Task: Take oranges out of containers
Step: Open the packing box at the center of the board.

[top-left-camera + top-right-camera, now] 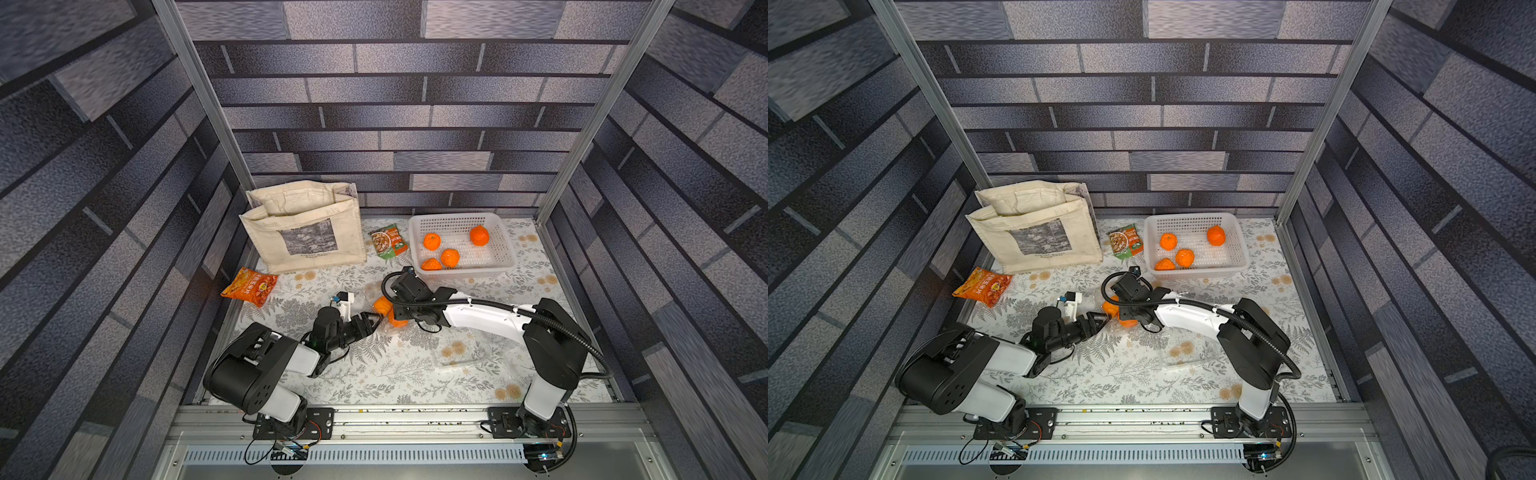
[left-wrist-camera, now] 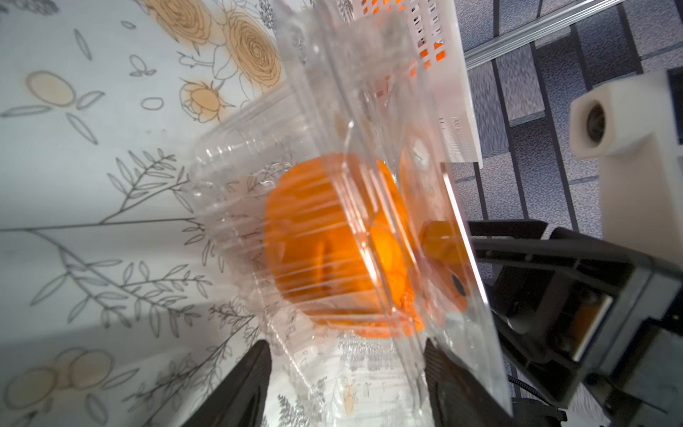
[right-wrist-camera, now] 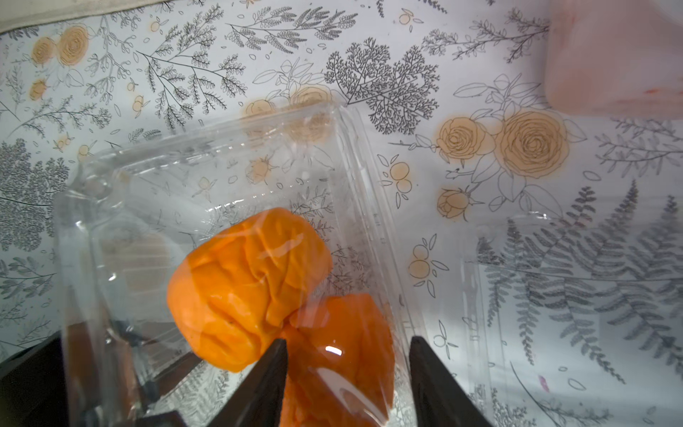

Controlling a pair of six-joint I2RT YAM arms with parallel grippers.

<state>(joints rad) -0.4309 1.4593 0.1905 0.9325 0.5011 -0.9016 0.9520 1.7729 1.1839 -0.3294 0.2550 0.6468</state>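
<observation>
Now left claw (image 2: 345, 342) spread astride the container (image 2: 240, 148), right claw (image 3: 347, 338) spread around an orange (image 3: 351, 314), packet (image 1: 248, 286) lettering unreadable.

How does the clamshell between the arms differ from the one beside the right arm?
The clamshell between the arms holds two oranges; the clamshell beside the right arm is empty. Left pincer and right pincer are at the former; the latter lies alone. Both are clear plastic.
</observation>
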